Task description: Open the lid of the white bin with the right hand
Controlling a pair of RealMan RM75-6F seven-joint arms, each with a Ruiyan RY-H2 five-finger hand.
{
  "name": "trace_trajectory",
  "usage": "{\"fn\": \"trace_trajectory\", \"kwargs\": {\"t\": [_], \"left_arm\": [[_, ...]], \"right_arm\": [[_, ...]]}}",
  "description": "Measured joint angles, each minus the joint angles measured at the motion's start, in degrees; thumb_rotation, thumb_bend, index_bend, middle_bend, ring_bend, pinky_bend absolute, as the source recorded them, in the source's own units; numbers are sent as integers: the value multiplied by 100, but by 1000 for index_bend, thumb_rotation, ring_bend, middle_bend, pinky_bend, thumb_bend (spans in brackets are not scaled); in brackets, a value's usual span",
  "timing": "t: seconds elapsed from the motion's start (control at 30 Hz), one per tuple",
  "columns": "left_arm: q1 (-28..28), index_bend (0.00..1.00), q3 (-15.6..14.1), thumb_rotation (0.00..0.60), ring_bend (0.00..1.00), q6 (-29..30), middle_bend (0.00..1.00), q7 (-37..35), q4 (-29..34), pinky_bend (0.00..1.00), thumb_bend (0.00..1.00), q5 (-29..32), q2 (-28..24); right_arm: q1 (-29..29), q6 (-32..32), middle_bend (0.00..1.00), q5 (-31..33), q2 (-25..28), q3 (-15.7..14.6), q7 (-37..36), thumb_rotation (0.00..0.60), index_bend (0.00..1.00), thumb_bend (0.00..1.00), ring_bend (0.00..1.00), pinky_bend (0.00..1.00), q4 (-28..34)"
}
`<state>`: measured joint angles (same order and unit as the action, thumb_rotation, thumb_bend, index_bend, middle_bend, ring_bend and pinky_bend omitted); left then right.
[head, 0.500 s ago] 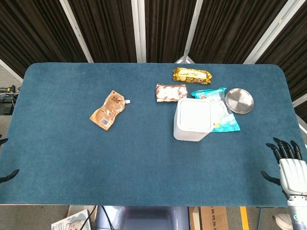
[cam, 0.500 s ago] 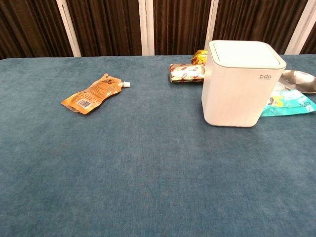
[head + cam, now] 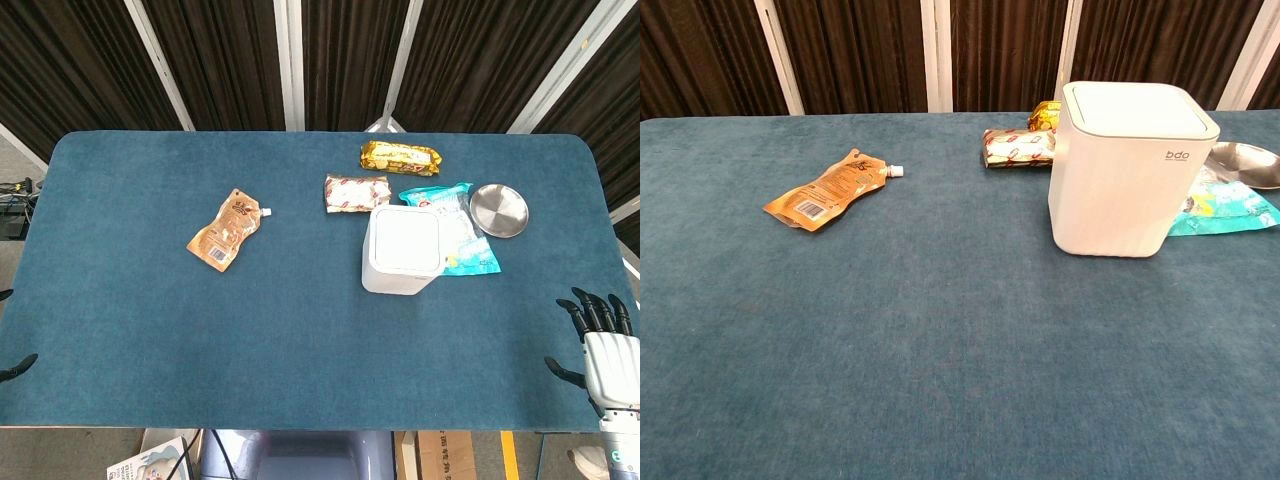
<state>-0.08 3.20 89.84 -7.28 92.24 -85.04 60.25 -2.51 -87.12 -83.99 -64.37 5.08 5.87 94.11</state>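
Note:
The white bin (image 3: 402, 250) (image 3: 1127, 170) stands upright on the blue table, right of centre, with its flat lid (image 3: 408, 240) (image 3: 1137, 108) down. My right hand (image 3: 598, 348) shows in the head view at the table's near right corner, fingers spread and holding nothing, well to the right of and nearer than the bin. Only the dark fingertips (image 3: 20, 365) of my left hand peek in at the left edge of the head view, off the table's near left corner. Neither hand appears in the chest view.
An orange spouted pouch (image 3: 226, 230) (image 3: 831, 189) lies left of centre. Behind the bin lie a white-red snack pack (image 3: 355, 191) (image 3: 1018, 149) and a golden pack (image 3: 400, 157). A teal packet (image 3: 458, 228) (image 3: 1225, 208) and a steel dish (image 3: 499, 210) (image 3: 1246, 160) lie to the bin's right.
Nothing has moved.

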Motion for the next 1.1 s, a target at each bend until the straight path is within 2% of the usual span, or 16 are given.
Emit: {"fn": "trace_trajectory", "kwargs": {"t": [0.23,0.33,0.43,0.5,0.57,0.63,0.73,0.93,1.1], "left_arm": [[3,174,6,600,0,-7,94,39,24,142,4,33,5],[12,174,3,600,0,-20,94,85,44,142,4,68,2],[0,174,5,600,0,-83,96,142,85,142,4,121,-13],[-16,174,4,600,0,-125,98,171,101,142,4,133,-20],[-35,174,-5,600,0,-186,98,207,118,142,4,144,-30],[-70,174,-16,600,0,-291,98,242,148,142,4,164,-45],[-130,174,-9,600,0,-405,98,306,190,142,4,226,-57],[-171,174,39,600,0,-460,98,391,214,142,4,339,-31],[-175,174,63,600,0,-459,98,374,205,142,4,382,-24]], "right_arm": [[-10,38,148,-18,16,-16,-72,600,244,100,154,67,17],[-8,33,186,-13,19,-10,-133,600,244,100,189,89,16],[-11,15,283,5,8,25,-215,600,244,100,280,233,-2],[-31,-17,403,-15,-26,60,-253,600,242,100,391,425,-10],[-59,-62,511,-45,-72,107,-248,600,234,105,490,551,-31],[-117,-93,585,-70,-111,181,-196,600,223,130,560,624,-45],[-259,-48,649,-91,-98,289,-37,600,216,214,610,661,5],[-616,396,803,-56,216,469,471,600,216,485,739,710,544],[-968,887,835,81,532,624,1150,600,216,619,770,724,1068]]}}
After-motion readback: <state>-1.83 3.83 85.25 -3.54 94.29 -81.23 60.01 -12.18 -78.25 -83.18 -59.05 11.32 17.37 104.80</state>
